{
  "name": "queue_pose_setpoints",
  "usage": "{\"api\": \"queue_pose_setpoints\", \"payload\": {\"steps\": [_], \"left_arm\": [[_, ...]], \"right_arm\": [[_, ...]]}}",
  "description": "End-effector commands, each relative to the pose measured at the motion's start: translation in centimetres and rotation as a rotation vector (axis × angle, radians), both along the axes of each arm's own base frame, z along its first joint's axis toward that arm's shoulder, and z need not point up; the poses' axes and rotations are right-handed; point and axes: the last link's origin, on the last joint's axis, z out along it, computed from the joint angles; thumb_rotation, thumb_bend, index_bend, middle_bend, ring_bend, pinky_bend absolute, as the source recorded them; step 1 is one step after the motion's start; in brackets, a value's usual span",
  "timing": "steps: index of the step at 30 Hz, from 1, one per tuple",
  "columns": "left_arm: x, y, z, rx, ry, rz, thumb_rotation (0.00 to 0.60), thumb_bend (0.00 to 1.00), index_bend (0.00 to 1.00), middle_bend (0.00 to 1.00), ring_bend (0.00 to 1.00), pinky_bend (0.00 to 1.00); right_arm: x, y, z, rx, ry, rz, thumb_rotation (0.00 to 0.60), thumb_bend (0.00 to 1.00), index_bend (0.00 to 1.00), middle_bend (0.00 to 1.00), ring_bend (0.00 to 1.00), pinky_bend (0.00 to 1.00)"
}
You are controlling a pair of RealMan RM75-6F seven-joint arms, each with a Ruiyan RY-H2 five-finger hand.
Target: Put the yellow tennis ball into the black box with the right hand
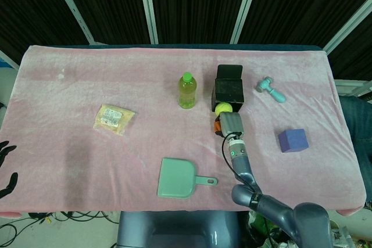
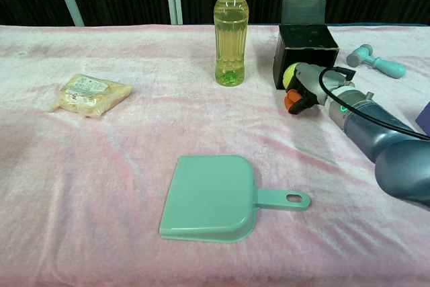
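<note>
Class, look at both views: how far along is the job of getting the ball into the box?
Done: the right hand has the ball in its grip and off the cloth. In hand: it carries the ball up against the front of the box. Left: lift it over the rim and release it inside; the ball is not yet in.

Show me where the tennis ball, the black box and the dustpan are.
tennis ball [image 1: 222,108]: head view, its visible top.
black box [image 2: 306,58]: chest view, its front wall.
dustpan [image 2: 211,197]: chest view, middle of its flat pan.
</note>
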Motion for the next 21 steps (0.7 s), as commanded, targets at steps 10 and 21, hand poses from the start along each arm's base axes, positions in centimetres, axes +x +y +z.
{"api": "queue_pose_setpoints", "payload": {"steps": [10,21], "left_arm": [[0.0,0.0,0.0,0.003,-0.006,0.006,0.6,0.45,0.17,0.1,0.04,0.06],[0.0,0.1,-0.1,-0.002,-0.008,0.01,0.6,0.45,0.17,0.1,0.04,0.06]], "right_arm": [[-0.5,-2.1,0.5,-0.027,0.003,-0.047,0.6,0.83,1.0,0.96,0.98,1.0],[-0.6,-2.6,0.2,-0.022,-0.002,-0.059,0.6,0.83,1.0,0.96,0.98,1.0]]}}
